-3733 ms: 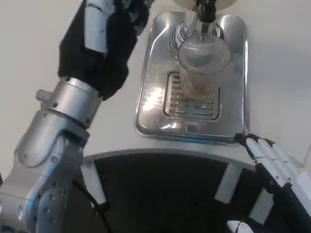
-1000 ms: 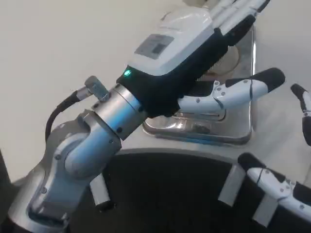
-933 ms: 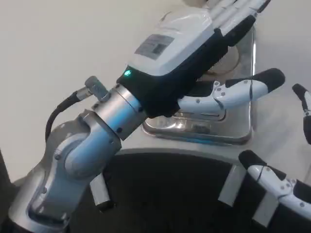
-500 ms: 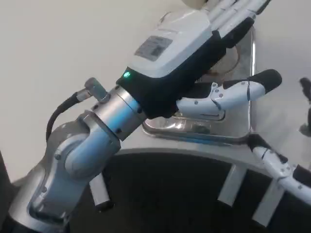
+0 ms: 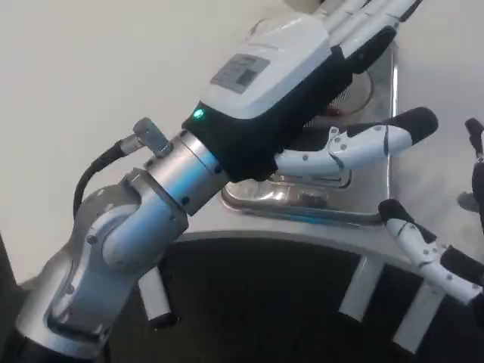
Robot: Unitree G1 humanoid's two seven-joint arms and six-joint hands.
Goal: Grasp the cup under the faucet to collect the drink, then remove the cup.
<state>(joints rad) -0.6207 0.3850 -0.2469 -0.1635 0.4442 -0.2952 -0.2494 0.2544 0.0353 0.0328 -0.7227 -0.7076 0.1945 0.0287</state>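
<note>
Silver and gleaming, the drip tray (image 5: pixel 382 200) sits on the white table (image 5: pixel 91 68), and the robot's left hand (image 5: pixel 295 83) reaches across it from the near left, covering most of its surface. The hand's white back faces the camera, a green light glowing near the wrist. Its fingers (image 5: pixel 363 19) lie straight and side by side, running out past the top edge of the picture, while the thumb (image 5: pixel 363 144) juts apart over the tray's near right part; whether anything is held beneath the palm cannot be told. A curved sliver of the cup (image 5: pixel 357 89) shows just beside the hand's right edge, over the tray's far part; the hand hides the rest, and contact between them cannot be made out. Near the tray's right corner, the right hand (image 5: pixel 442 253) shows a white-and-black finger pointing at the tray's near rim, just short of it, with other fingertips apart at the right edge, holding nothing.
</note>
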